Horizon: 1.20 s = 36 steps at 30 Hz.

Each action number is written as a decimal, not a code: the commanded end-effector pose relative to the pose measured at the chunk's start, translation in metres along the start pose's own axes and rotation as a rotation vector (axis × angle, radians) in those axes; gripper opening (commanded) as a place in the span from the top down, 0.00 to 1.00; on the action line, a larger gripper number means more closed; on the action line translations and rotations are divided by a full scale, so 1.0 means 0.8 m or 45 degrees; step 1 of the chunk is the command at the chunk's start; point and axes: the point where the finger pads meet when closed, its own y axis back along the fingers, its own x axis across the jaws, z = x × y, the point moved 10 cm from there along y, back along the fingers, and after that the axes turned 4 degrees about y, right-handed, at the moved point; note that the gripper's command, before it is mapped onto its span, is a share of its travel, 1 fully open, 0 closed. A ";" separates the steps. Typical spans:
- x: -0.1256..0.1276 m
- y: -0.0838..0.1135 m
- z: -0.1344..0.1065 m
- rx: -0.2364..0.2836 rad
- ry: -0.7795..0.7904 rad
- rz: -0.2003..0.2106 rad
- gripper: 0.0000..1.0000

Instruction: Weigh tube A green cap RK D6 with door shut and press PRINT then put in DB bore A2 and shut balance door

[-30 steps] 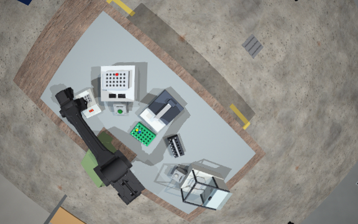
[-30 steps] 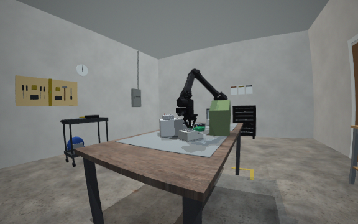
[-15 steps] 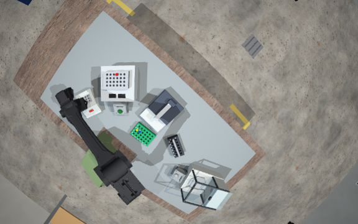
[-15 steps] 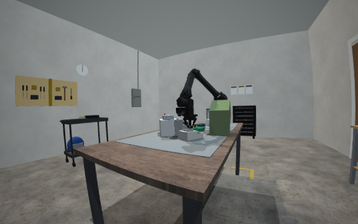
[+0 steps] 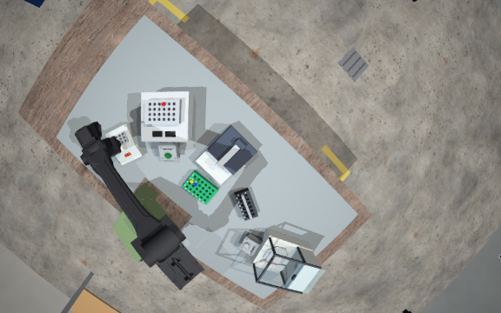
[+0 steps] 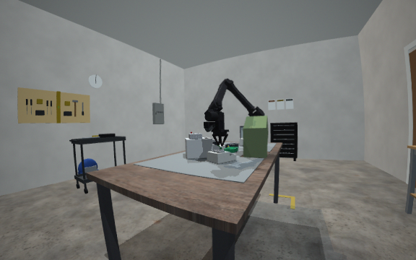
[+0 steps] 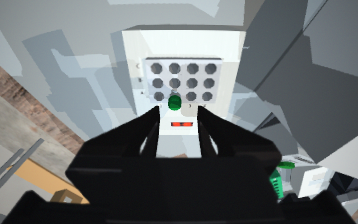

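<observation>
Over dry block DB, tool parted, empty, above tube A.

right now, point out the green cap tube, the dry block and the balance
green cap tube [image 7: 174,102], wrist view, on its cap
dry block [image 7: 131,55], wrist view, bare top left of the bores
balance [image 5: 263,276], top view, glass box's frame edge

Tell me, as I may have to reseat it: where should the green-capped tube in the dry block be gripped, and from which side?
Grip the green cap, from straight above. Only the cap shows above the dry block; the body is down in a front-row bore. The gripper hangs open above it, one finger to each side.
</observation>
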 end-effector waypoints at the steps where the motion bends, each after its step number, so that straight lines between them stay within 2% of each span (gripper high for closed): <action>1: -0.002 0.009 0.011 -0.025 -0.016 -0.003 0.64; 2: 0.007 0.005 0.013 -0.015 -0.007 -0.019 0.64; 4: -0.002 0.009 0.011 -0.025 -0.016 -0.003 0.64; 36: -0.002 0.009 0.011 -0.025 -0.016 -0.003 0.64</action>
